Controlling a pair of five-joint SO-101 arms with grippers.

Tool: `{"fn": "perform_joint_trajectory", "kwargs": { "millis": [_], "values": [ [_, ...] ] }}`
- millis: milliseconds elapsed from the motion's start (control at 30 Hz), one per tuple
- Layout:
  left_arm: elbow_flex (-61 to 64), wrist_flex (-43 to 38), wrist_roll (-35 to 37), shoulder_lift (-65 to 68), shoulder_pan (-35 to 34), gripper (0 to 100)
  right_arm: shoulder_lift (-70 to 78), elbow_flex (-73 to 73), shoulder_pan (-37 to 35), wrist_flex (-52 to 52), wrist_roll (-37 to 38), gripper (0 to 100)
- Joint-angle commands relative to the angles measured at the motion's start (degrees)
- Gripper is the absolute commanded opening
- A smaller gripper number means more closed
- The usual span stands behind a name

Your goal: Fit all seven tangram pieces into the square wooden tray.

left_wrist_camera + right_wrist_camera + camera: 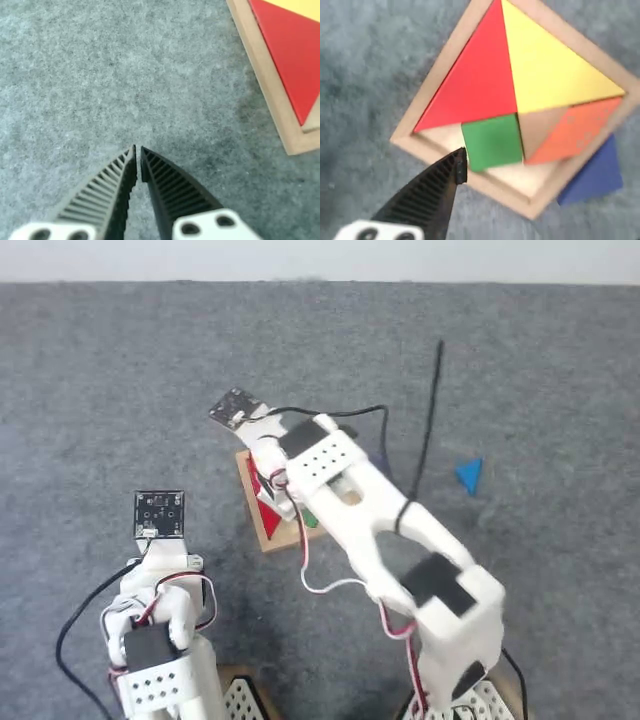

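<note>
Your left pincer [138, 149] is sitting shut over the bench [75, 75]. Your right pincer [459, 162], open or shut I cannot tell, is hanging by the green square [492, 142] in the tray [434, 82]. A blue triangle [469, 474] is lying at its 3 o'clock.

The desk [110, 360] has a fuzzy, speckled grey carpet-like top all the way across. A plain pale wall [320, 258] runs along its far edge. Lighting's soft and even, only faint shadows.

Square wooden tray [442, 70], partly filled
</note>
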Motion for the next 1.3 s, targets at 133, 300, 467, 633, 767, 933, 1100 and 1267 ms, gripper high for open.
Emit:
{"fn": "perform_joint_trajectory", "kwargs": {
  "millis": [133,300,467,633,767,933,1100,1267],
  "values": [
    [-0.5,0.3,-0.5,-1.1,-0.2,2,-16.7,7.2,14.5,3.8,1.4,54.9],
    [-0.5,0.3,-0.5,-1.1,-0.2,2,-16.4,9.3,29.6,3.9,3.4,54.9],
    [-0.5,0.3,-0.5,-1.1,-0.2,2,-13.8,9.3,37.2,3.3,4.1,54.8],
    [-0.5,0.3,-0.5,-1.1,-0.2,2,-8.8,9.3,40.5,2.2,4.0,54.1],
    [-0.5,0.3,-0.5,-1.1,-0.2,2,-3.5,8.1,43.8,0.6,4.0,38.6],
    [-0.5,0.3,-0.5,-1.1,-0.2,2,1.8,5.5,45.7,-2.8,-0.2,15.9],
    [-0.5,0.3,-0.5,-1.1,-0.2,2,4.5,2.5,45.1,-3.6,-1.9,13.8],
    [-0.5,0.3,-0.5,-1.1,-0.2,2,4.6,1.7,44.1,-0.6,-6.6,13.8]
  ]
}}
